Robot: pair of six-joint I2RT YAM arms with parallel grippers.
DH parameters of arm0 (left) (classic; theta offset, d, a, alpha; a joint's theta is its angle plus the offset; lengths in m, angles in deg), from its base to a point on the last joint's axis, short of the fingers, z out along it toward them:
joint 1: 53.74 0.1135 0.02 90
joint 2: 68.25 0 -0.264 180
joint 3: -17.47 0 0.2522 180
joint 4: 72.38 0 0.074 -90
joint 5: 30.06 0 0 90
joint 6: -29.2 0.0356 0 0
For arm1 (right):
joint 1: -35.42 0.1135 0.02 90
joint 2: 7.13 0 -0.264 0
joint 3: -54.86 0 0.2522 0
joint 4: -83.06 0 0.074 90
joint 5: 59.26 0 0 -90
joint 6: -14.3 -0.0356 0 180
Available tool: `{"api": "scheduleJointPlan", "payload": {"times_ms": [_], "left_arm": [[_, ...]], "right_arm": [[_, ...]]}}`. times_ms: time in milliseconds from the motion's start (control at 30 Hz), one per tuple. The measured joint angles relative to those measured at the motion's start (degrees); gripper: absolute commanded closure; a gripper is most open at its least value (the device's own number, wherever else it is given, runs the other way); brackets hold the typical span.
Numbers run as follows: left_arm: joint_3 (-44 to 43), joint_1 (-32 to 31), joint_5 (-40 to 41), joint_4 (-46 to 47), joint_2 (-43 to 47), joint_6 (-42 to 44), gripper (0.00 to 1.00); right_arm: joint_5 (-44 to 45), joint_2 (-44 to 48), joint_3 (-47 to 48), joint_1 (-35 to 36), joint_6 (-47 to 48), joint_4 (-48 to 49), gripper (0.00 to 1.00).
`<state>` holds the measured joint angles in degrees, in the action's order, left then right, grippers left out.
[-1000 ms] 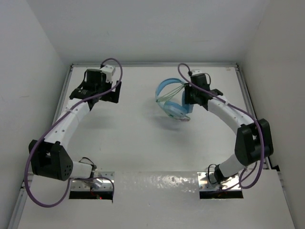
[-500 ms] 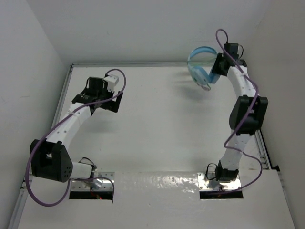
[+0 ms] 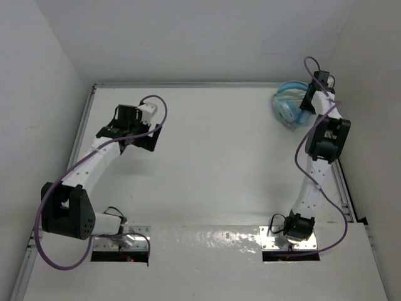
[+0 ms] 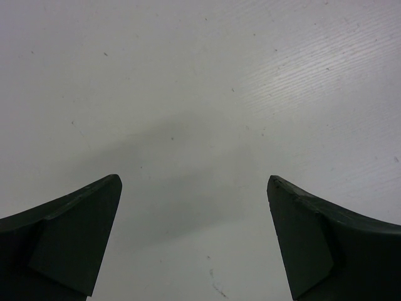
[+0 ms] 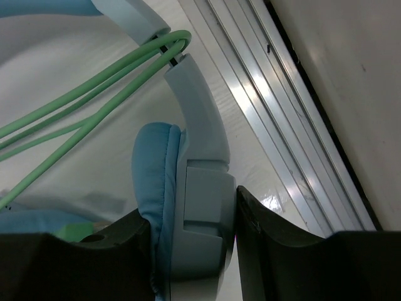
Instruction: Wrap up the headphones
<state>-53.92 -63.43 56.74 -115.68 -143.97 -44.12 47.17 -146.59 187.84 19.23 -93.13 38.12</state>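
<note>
The light blue headphones (image 3: pixel 289 104) are at the table's far right corner, held by my right gripper (image 3: pixel 306 102). In the right wrist view the gripper (image 5: pixel 191 241) is shut on one ear cup (image 5: pixel 188 207), with the blue pad against one finger and the grey shell against the other. The pale green cord (image 5: pixel 81 119) runs in several strands from the headband (image 5: pixel 135 19) across the upper left. My left gripper (image 3: pixel 139 129) is open and empty over bare table at the far left; its view (image 4: pixel 194 207) shows only the white surface.
A metal rail (image 5: pixel 282 119) runs along the table's right edge close beside the headphones. White walls enclose the table at the back and both sides. Purple cables loop over both arms.
My right arm has swung the headphones from the table's centre-right down and over to the far right corner and stretched out. The left arm has barely moved.
</note>
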Motion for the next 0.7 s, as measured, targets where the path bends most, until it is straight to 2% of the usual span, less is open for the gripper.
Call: {"api": "scheduleJointPlan", "payload": {"times_ms": [33,67,133,167,233,267,300,400,567,600,700], "left_arm": [[0.0,0.0,0.09,0.09,-0.24,0.02,0.0],[0.0,0.0,0.2,0.11,-0.59,0.02,0.0],[0.0,0.0,0.59,0.15,-1.33,0.02,0.0],[0.0,0.0,0.68,0.13,-1.7,0.02,0.0],[0.0,0.0,0.94,0.13,-2.25,0.02,0.0],[0.0,0.0,1.03,0.09,-2.34,0.02,0.0],[0.0,0.0,1.05,0.07,-2.34,0.02,0.0],[0.0,0.0,1.03,0.09,-2.34,0.02,0.0],[0.0,0.0,1.03,-0.04,-2.34,0.07,0.0],[0.0,0.0,1.03,-0.09,-2.34,0.13,0.0],[0.0,0.0,1.2,-0.31,-2.27,0.42,0.0]], "right_arm": [[-0.33,-0.42,0.0,-0.31,0.31,0.37,0.94],[-0.59,-0.83,0.07,-0.46,0.72,1.07,0.85],[-0.79,-0.94,0.09,-0.35,1.66,1.75,0.79],[-0.79,-0.94,0.04,-0.24,2.05,2.14,0.65],[-0.74,-0.94,-0.31,0.04,2.56,3.15,0.51],[-0.76,-0.94,-0.46,0.15,2.69,3.58,0.34],[-1.14,-0.94,-0.59,0.2,2.38,4.15,0.29],[-1.99,-0.87,-1.14,0.37,2.95,5.49,0.18],[-3.23,3.96,-8.87,0.37,2.86,7.5,0.16],[-3.26,6.1,-11.3,0.44,2.89,7.54,0.11],[-4.09,11.41,-14.86,0.59,3.34,6.99,0.07]]}}
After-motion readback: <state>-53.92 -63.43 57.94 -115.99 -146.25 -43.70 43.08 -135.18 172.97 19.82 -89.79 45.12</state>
